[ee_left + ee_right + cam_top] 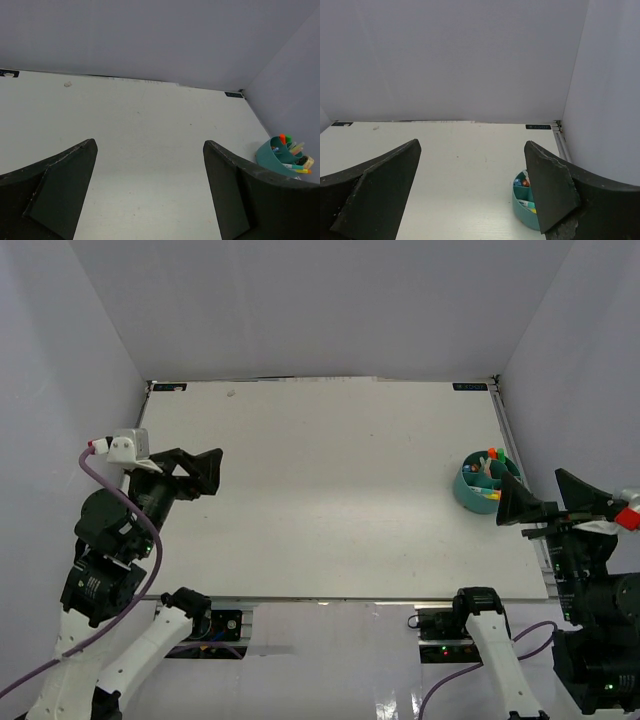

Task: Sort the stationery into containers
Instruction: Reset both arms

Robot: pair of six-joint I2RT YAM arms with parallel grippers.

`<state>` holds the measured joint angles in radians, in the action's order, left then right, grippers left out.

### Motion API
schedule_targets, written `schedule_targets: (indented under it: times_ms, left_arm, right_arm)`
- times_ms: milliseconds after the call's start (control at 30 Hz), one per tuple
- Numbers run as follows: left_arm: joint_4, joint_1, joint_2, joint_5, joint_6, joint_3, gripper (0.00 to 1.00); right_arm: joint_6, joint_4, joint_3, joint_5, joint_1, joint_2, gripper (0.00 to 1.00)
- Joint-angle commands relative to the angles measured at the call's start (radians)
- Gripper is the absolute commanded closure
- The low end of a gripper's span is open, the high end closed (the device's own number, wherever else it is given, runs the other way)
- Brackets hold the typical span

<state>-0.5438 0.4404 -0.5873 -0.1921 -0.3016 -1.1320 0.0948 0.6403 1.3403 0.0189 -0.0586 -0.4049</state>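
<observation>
Teal organiser cup [487,483]: stood near the right edge of the desk [330,490], stationery [490,462] stowed inside. Left hand [212,472], right hand [535,495]: spread wide, nothing held. Hazard: the cup may be toppled if clipped by the right hand coming down.

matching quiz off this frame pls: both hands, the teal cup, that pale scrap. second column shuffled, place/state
1. left hand
2. right hand
3. teal organiser cup
4. pale scrap

A. lying at the far left of the table
B. standing near the table's right edge, highlighters inside
C. open, empty, over the table's left edge
D. open, empty, high above the table's right side

Pairs: 1-C, 2-D, 3-B, 4-A
</observation>
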Motion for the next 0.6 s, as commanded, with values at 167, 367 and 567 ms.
schedule_targets:
  times_ms: [167, 367, 567]
  left_arm:
    - [-0.090, 0.000, 0.129, -0.040, -0.025, 0.115, 0.02]
    - [-0.091, 0.000, 0.201, -0.017, -0.056, 0.231, 0.02]
    - [-0.084, 0.000, 0.221, -0.049, -0.064, 0.308, 0.02]
  right_arm:
    - [-0.081, -0.087, -0.190, 0.070, -0.076, 0.196, 0.10]
    - [-0.090, -0.080, -0.343, 0.079, -0.078, 0.353, 0.10]
    - [-0.130, -0.070, -0.424, 0.125, -0.079, 0.440, 0.10]
